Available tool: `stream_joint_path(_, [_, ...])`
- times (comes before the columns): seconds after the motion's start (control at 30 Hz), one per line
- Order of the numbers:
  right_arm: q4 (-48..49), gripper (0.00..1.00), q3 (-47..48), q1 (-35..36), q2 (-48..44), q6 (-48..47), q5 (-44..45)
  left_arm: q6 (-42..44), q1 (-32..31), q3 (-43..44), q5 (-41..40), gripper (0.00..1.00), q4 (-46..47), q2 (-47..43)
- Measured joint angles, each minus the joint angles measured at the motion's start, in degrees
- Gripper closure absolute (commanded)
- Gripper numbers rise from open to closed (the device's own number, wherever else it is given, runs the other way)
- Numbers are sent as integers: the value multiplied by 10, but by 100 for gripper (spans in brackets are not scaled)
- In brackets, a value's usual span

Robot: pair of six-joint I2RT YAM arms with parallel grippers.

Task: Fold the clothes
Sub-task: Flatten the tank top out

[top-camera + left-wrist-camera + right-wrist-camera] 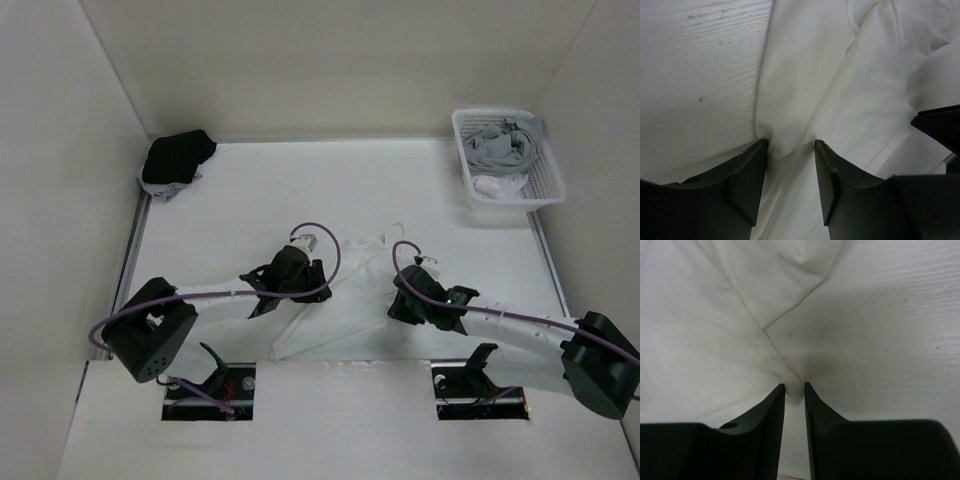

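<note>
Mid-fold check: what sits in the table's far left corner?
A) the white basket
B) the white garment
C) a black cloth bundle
C: the black cloth bundle lies there, while the basket is at the far right and the white garment lies between the arms.

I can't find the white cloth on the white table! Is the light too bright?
Top external view: bright, even light makes the white garment nearly blend into the white table. Left wrist view: soft grey shadows reveal folds; the left gripper is dark. Right wrist view: a grey shadow sits before the right gripper.
</note>
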Motion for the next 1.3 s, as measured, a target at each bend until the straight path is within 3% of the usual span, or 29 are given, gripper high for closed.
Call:
stream_joint_path(0.13, [21, 95, 0, 0, 15, 7, -4, 2, 0, 17, 38, 89, 46, 49])
stream_joint_path(0.3, [58, 100, 1, -26, 17, 0, -6, -8, 21, 64, 35, 95, 106, 131])
stream_joint_path(0.43, [99, 100, 20, -78, 37, -25, -5, -26, 62, 151, -7, 89, 134, 216])
stream_joint_path(0.53, [140, 100, 41, -110, 64, -47, -5, -33, 85, 219, -27, 70, 148, 266])
stream_joint_path(0.6, [163, 100, 48, -124, 78, -58, -5, -36, 97, 233, -38, 62, 160, 269])
stream_joint_path(0.73, [188, 100, 44, -139, 82, -69, -3, -36, 116, 176, -60, 61, 172, 207])
stream_joint_path(1.0, [195, 100, -19, -197, -24, -68, 7, -46, 150, -69, -112, 67, 123, -71])
stream_joint_path(1.13, [194, 100, -35, -207, -70, -64, 8, -56, 145, -98, -116, 71, 61, -132])
stream_joint_path(1.3, [191, 100, -52, -207, -86, -62, 7, -61, 134, -104, -85, 69, 19, -141])
